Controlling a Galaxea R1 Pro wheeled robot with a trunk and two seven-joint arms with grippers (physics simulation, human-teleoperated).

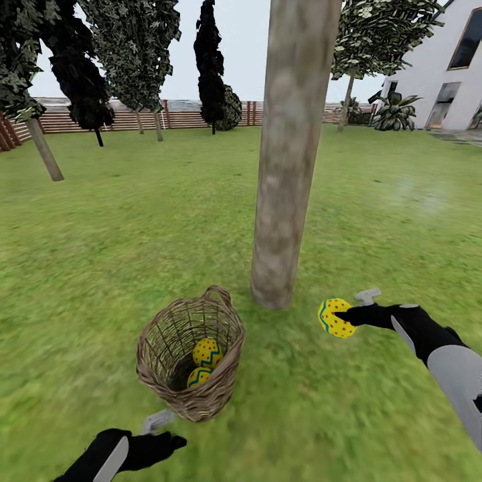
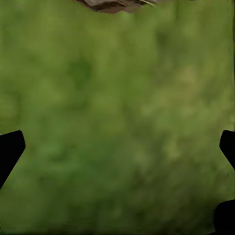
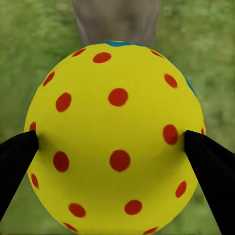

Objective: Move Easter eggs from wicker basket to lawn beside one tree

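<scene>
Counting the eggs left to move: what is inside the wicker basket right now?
Two Easter eggs show through the open top of the wicker basket, one above the other. Its dark bottom is partly hidden by the near wall, so more there cannot be ruled out.

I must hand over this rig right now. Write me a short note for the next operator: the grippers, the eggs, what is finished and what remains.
Right gripper: shut on one egg, held near the base of the thick tree trunk; the right wrist view shows both fingers against its sides.
Left gripper: open and empty, over the lawn just in front of the wicker basket.
Two eggs lie in the basket.
Done: none placed yet.
Left: set this egg down by the trunk, then bring the other two to the same tree.
</scene>
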